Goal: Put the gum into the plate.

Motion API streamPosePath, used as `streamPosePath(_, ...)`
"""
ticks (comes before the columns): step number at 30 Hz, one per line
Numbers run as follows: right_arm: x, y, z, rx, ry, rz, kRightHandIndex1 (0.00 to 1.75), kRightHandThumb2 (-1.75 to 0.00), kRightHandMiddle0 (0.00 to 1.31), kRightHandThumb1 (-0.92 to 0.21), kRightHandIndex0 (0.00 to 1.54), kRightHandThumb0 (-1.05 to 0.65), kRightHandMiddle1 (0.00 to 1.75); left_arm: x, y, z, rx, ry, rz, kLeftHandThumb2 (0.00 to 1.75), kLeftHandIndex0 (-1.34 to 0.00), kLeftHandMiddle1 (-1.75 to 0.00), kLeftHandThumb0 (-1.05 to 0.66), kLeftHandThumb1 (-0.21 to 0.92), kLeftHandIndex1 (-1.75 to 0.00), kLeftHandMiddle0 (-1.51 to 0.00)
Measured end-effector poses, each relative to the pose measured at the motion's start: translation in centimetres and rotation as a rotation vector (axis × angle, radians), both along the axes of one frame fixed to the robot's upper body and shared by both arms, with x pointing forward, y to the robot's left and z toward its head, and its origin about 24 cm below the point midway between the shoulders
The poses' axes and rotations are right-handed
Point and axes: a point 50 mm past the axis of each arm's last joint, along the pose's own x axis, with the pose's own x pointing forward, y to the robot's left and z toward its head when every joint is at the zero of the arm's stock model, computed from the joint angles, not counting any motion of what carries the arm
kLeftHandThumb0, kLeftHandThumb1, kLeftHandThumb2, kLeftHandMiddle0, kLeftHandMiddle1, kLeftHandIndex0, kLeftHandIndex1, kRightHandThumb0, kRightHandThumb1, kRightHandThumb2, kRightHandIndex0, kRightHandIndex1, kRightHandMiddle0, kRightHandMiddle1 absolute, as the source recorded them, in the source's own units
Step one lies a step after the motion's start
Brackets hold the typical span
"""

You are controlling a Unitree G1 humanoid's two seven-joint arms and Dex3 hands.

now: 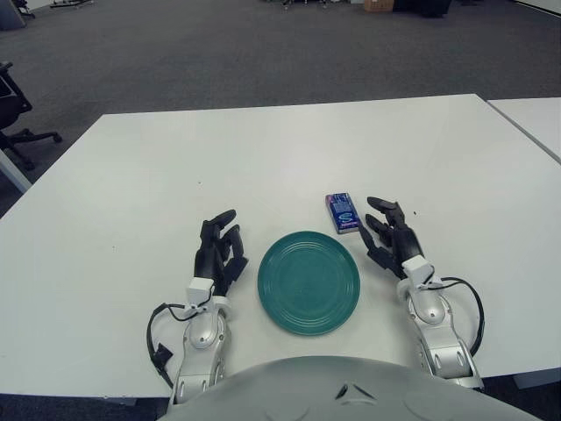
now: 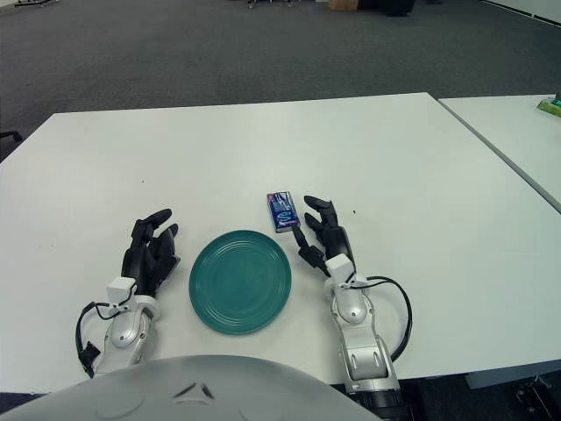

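Observation:
A small blue pack of gum (image 1: 342,211) lies flat on the white table (image 1: 263,167), just beyond the upper right rim of the teal plate (image 1: 308,281). The plate holds nothing. My right hand (image 1: 388,233) is to the right of the plate, its dark fingers spread, their tips close beside the gum's near right corner and not holding it. My left hand (image 1: 219,250) shows left of the plate with relaxed fingers and holds nothing.
A second white table (image 2: 517,132) stands at the right with a narrow gap between. An office chair (image 1: 13,114) is off the table's left side. Grey carpet lies beyond the far edge.

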Motion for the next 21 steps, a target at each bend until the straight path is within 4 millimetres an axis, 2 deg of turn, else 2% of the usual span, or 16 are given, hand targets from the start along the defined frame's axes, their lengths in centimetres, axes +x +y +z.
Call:
streamPosePath(5,0.5,0.0,0.1,-0.258,-0.055,0.103,0.0,-0.38,0.0,-0.92,0.33,-0.79,0.51,0.0,-0.2,0.0,-0.002,-0.006,-0.014,0.73,-0.22,-0.54,-0.66,0.92,-0.99,-0.37)
streamPosePath(10,2.1,-0.6,0.6,-0.525,-0.068,0.179,0.0,-0.37,0.0,-0.92,0.22,-0.85,0.46,0.1,-0.4,-0.1,-0.006,-0.015,-0.032,0.71,-0.24,-0.53,-0.66,0.92,-1.0,-0.38)
streamPosePath(17,4.5,-1.5,3.9,-0.836,-0.122,0.275,0.0,-0.44,0.0,-0.92,0.17,-0.95,0.48,0.5,-0.7,-0.1,-0.028,-0.034,-0.061,0.68,-0.26,-0.51,-0.69,0.92,-1.01,-0.4)
streamPosePath(21,4.7,-0.9,5.7,-0.918,-0.134,0.341,0.01,-0.51,0.0,-0.92,0.11,-0.96,0.37,0.5,-0.8,-0.1,-0.03,-0.038,-0.064,0.68,-0.25,-0.5,-0.7,0.92,-1.0,-0.4)
